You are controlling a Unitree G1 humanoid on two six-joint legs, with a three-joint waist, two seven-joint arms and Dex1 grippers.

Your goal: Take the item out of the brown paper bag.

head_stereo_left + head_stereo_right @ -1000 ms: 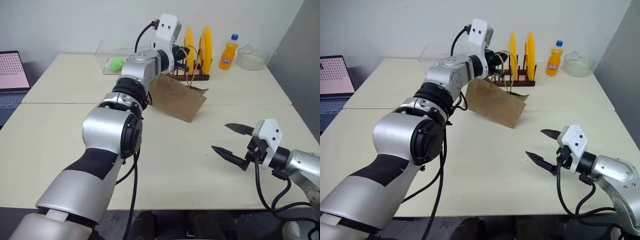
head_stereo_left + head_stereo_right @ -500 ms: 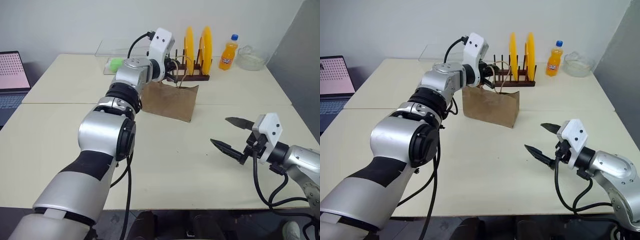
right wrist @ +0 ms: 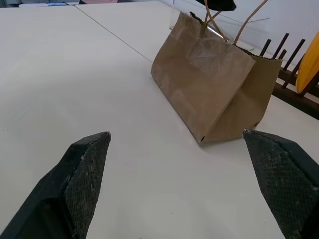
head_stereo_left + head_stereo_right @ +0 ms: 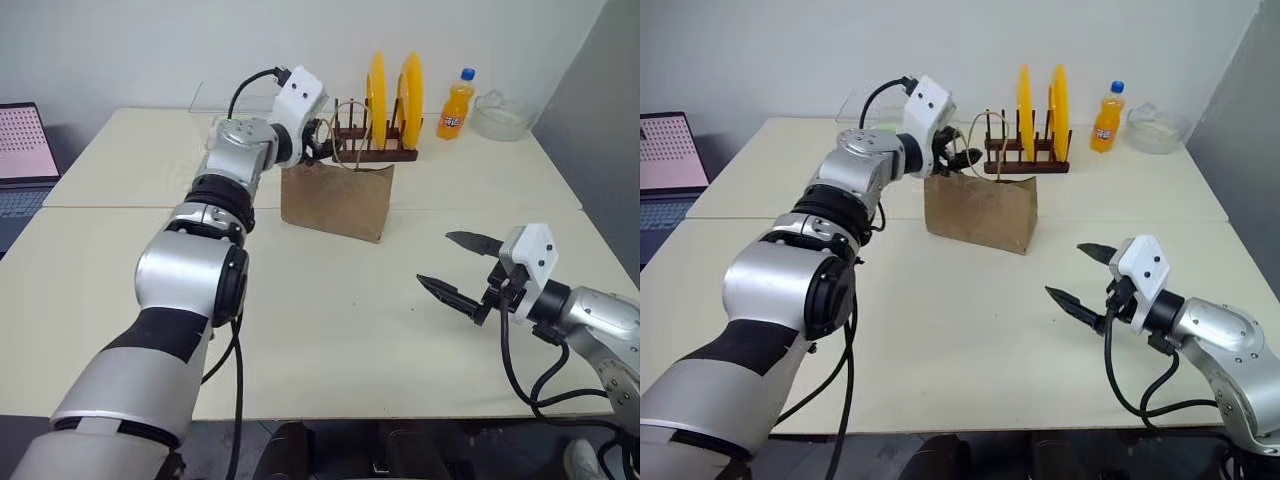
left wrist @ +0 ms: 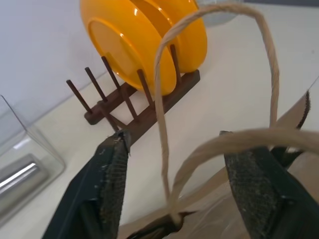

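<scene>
Brown paper bag [image 4: 980, 212] stood upright on the table [image 4: 940, 330], centre of the frame and slightly up, its long axis running left to right across the picture, mouth facing up, dish rack [image 4: 1028, 160] with two yellow plates [image 4: 1042, 100] just behind it. The item itself could not be made out; judged to lie inside the bag, hidden by the paper walls. Left gripper [image 4: 322, 148] sat at the bag's upper left corner, right at the rim. In the left wrist view its two fingers [image 5: 107, 184] stood apart with the tan cord handles [image 5: 162, 107] looping up between them; nothing pinched, so the jaws read as released, spread around the cords rather than gripping them. Left arm was stretched far forward from lower left of the frame, wrist close to level, pointing rightward along the bag's top edge. Right gripper [image 4: 1087, 274] hovered low over bare table at lower right, well apart from the bag, jaws spread wide and empty, aimed at the bag's end face as the right wrist view showed. Left was clearly the nearer arm. Judgement: reaching the item called for a descent through the mouth from above; the cords between the fingers could snag.
</scene>
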